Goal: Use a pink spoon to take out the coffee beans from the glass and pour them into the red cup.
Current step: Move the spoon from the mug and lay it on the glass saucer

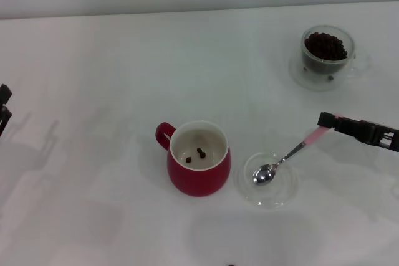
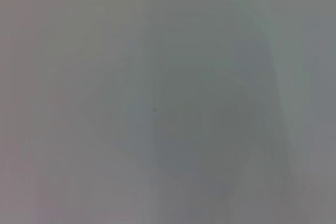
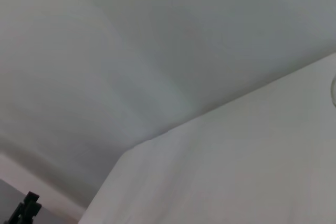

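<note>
Head view is showing a white table (image 1: 93, 91) filling nearly the whole frame, with the things of the job sitting in its middle and right part. Largest among them, the red cup (image 1: 198, 172) is standing upright just below the centre, its handle pointing toward the upper left; three coffee beans (image 1: 198, 154) are lying on its white bottom, so some pouring is apparently already done.

In the upper right, well apart from the cup, the glass (image 1: 326, 51) is resting on its clear saucer and is holding a heap of beans nearly to the rim, so most of the work is probably remaining.

Just right of the cup, a shallow clear dish (image 1: 267, 180) is lying flat, likely serving as a rest for the spoon. The pink spoon (image 1: 288, 157) is slanting down from the right, its metal bowl sitting empty over the dish and its pink handle rising toward the right gripper (image 1: 329, 121), which is reaching in from the right edge and is clamped on the handle's end. Holding it far back is probably keeping the bowl free to dip into the glass.

At the left edge the left gripper (image 1: 4, 107) is sitting parked, barely in frame; whether it is apart or together I cannot tell.

Both wrist views are showing mostly blank pale surface, the right one also a small dark gripper part in its lower left corner.
</note>
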### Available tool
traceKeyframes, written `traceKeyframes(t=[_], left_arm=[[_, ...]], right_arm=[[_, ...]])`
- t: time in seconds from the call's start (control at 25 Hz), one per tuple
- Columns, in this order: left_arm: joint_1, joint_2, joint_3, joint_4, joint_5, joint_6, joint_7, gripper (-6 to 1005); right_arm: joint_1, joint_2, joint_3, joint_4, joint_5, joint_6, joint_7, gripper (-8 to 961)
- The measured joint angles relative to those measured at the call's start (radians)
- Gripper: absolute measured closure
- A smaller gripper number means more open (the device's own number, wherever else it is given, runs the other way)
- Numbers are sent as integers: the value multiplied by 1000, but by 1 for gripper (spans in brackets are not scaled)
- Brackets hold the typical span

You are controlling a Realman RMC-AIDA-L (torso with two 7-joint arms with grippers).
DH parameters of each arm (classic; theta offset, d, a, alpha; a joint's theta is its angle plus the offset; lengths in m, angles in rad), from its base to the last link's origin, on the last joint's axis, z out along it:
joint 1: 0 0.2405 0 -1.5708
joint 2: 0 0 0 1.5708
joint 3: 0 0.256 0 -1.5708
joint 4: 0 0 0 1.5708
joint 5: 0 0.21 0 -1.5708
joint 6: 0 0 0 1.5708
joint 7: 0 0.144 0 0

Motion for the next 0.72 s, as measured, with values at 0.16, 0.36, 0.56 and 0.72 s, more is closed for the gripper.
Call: traceKeyframes(t=[0.16, 0.36, 0.56, 0.72], left_arm=[[-6, 0, 0, 1, 0, 8, 0, 439], [-12, 0, 0, 1, 0, 9, 0, 439], [-15, 0, 0, 1, 0, 9, 0, 438], [-16, 0, 0, 0, 0, 9, 0, 438]], right_arm=[[3, 1, 0, 4, -11, -1, 17, 782], [3, 1, 0, 5, -23, 3, 52, 780], [4, 3, 0, 5, -41, 2, 82, 778], [5, 3, 3, 5, -51, -4, 87, 778]])
